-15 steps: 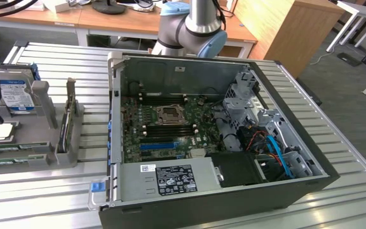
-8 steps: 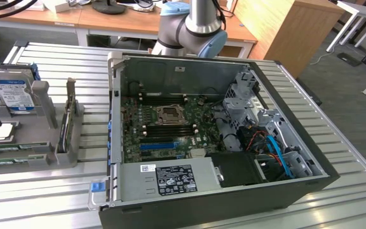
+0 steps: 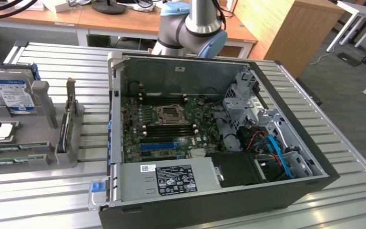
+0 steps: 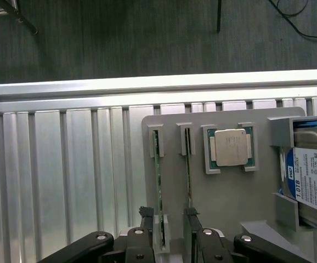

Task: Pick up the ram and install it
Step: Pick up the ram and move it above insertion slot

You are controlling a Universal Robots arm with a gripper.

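The claw [image 4: 168,213] points down over a grey holder tray [image 4: 235,203], its two dark fingers [image 4: 146,233] spread apart and gripping nothing. Between them runs the ram [image 4: 158,181], a slim green strip standing on edge in its slot in the tray, close to one finger and apart from the other. I cannot tell whether that near finger touches it. A small grey block of the tray also sits in the gap.

Just beside it, in line with the other finger, a second green strip [image 4: 188,170] stands in a parallel slot. Further out on the same side, the tray carries a square processor [image 4: 231,148] with a silver lid, then a hard drive [image 4: 312,181] with a blue-and-white label (half cut off at the edge). The tray rests on a slatted metal table [image 4: 65,181].

Well away, the exterior view shows the arm [image 3: 192,28], a silver tube on a blue-capped joint, rising behind the open computer case [image 3: 202,210].
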